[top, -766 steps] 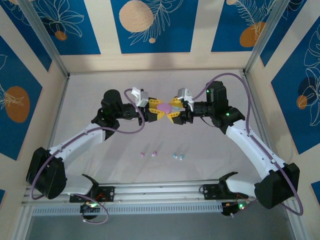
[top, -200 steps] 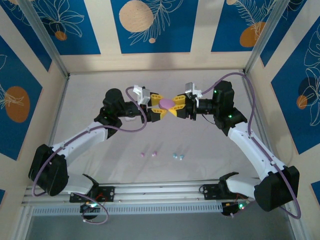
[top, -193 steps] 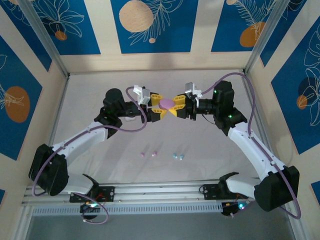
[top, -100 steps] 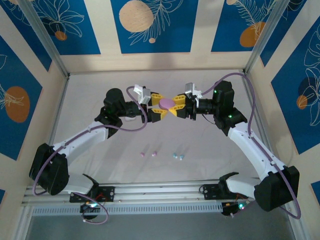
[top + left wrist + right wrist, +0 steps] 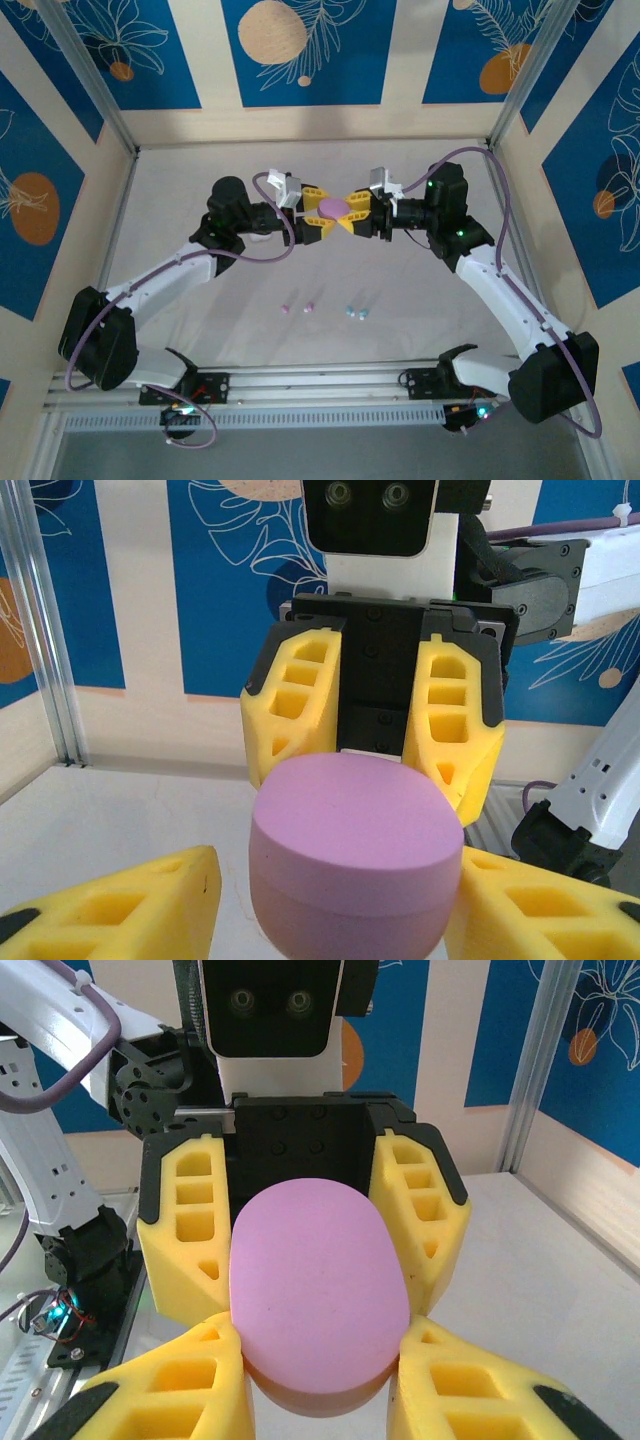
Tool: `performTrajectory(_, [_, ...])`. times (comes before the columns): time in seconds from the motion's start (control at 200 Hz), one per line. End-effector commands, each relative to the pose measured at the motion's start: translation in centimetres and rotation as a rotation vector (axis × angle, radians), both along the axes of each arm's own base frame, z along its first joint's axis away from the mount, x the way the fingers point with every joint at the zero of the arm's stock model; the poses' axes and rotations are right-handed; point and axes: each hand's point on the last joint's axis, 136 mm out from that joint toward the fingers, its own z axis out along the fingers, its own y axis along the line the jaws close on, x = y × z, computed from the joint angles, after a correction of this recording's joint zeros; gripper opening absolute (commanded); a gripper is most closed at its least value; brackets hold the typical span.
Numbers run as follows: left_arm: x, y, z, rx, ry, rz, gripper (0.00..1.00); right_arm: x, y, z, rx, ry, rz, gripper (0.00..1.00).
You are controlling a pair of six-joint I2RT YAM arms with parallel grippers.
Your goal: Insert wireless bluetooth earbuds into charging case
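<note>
A closed pink pebble-shaped charging case (image 5: 333, 207) hangs above the middle of the table, held by my right gripper alone. My left gripper (image 5: 316, 213) is open around it on the left and my right gripper (image 5: 351, 213) grips it from the right. In the left wrist view the case (image 5: 355, 850) shows its lid seam, with my left gripper (image 5: 340, 872) round its lower half. In the right wrist view my right gripper (image 5: 318, 1335) pinches the case (image 5: 315, 1280) on both sides. Two pink earbuds (image 5: 285, 308) and a pale teal pair (image 5: 356, 311) lie on the table nearer the bases.
The white table (image 5: 180, 190) is fenced by aluminium posts (image 5: 95, 90) and blue patterned walls. A rail (image 5: 310, 378) with both arm bases runs along the near edge. The earbuds lie between that rail and the raised case.
Since the oldest frame both grippers and the case have shifted slightly toward the far side, and the right wrist has turned. Over the last second nothing visibly moved.
</note>
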Motion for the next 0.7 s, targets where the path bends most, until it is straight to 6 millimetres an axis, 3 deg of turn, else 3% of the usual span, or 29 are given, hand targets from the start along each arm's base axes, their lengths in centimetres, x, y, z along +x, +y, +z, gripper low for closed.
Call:
performTrajectory(0.0, [-0.7, -0.4, 1.9, -0.032, -0.045, -0.037, 0.57, -0.6, -0.1, 0.0, -0.009, -0.026, 0.001, 0.25])
performTrajectory(0.295, [-0.7, -0.5, 1.3, -0.003, -0.043, -0.039, 0.4, -0.6, 0.0, 0.4, 0.006, 0.0, 0.0, 0.26])
performTrajectory(0.46, [-0.9, -0.5, 1.0, 0.01, -0.053, -0.04, 0.31, 0.0, -0.1, 0.4, 0.001, 0.076, -0.028, 0.33])
performTrajectory(0.695, [-1.2, -0.2, 0.6, 0.029, -0.074, -0.034, 0.28, 1.8, -0.7, 0.9, 0.009, 0.306, -0.122, 0.48])
